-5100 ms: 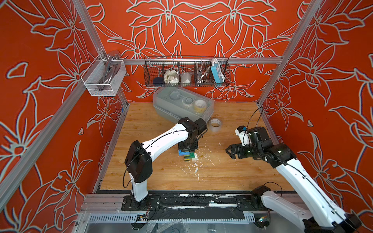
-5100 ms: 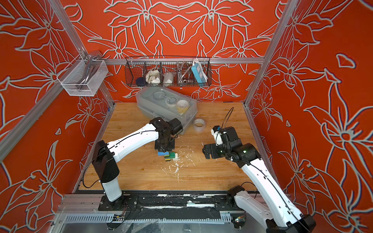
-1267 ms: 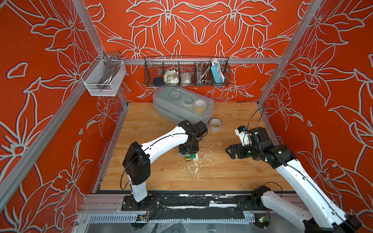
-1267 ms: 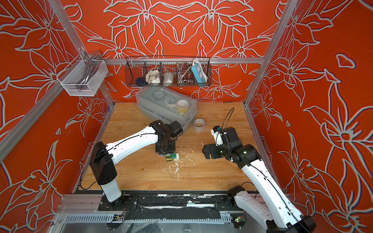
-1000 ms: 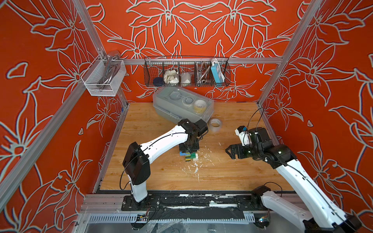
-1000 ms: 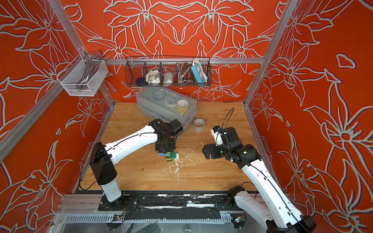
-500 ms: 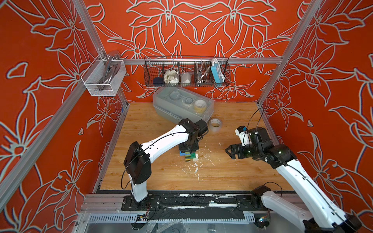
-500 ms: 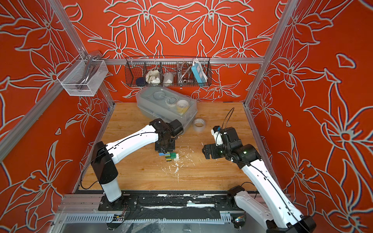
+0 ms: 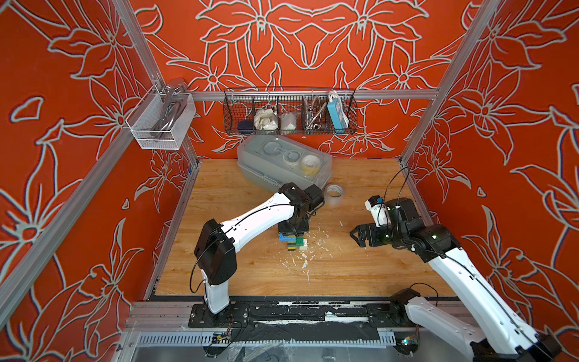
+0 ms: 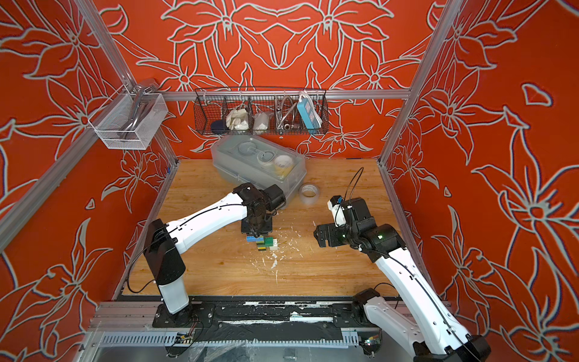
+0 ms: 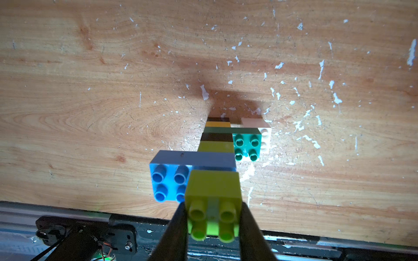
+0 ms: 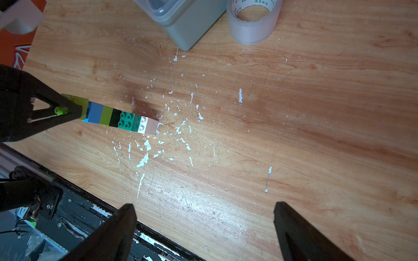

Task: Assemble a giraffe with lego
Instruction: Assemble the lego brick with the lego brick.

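The giraffe [image 9: 293,243] [image 10: 262,243] stands upright mid-table, a lego stack. In the left wrist view I see its black and yellow leg, white leg [image 11: 264,135], dark green body [image 11: 246,146], black and lime neck, blue head brick [image 11: 168,178] and lime top brick [image 11: 212,187]. My left gripper [image 11: 213,206] [image 9: 293,233] [image 10: 256,233] comes down from above and is shut on that lime top brick, one finger on each side. My right gripper [image 12: 204,204] [image 9: 355,236] [image 10: 318,236] hangs open and empty to the right of the giraffe [image 12: 117,117].
A clear tape roll [image 9: 334,192] [image 12: 252,20] lies behind the giraffe, next to a lidded translucent box [image 9: 283,167] at the back. A wire basket [image 9: 289,111] hangs on the back wall and a white mesh basket [image 9: 159,120] on the left wall. White flecks dot the wooden table [image 9: 344,272].
The left gripper's jaws have closed onto the lime top brick. The left arm has barely shifted, and the right arm has not moved.
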Robot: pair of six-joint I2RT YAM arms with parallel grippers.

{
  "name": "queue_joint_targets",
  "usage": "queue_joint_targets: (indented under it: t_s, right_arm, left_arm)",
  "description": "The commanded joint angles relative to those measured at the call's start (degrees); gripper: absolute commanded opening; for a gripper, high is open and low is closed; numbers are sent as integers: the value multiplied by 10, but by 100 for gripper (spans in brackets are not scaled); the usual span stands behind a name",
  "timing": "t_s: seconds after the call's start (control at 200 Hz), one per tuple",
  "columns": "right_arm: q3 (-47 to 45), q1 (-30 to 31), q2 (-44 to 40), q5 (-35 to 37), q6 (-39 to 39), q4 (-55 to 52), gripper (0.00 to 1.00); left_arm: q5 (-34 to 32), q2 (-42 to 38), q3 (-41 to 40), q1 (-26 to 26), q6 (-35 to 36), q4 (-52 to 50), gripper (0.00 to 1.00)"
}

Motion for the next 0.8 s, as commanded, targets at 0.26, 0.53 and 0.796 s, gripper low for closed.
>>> queue_joint_targets:
  t_s: [0.26, 0.53, 0.796]
  right_arm:
    - [-3, -3, -9, 3, -4, -3, 100]
    - [-5, -3, -12, 3, -6, -6, 100]
    - [-7, -3, -19, 1, -5, -8, 100]
  left_arm:
    - [12, 19, 2, -3, 6, -16, 23]
    - [20, 31, 8, -3, 13, -15, 20]
    - [45, 40, 8, 10, 33, -21, 18]
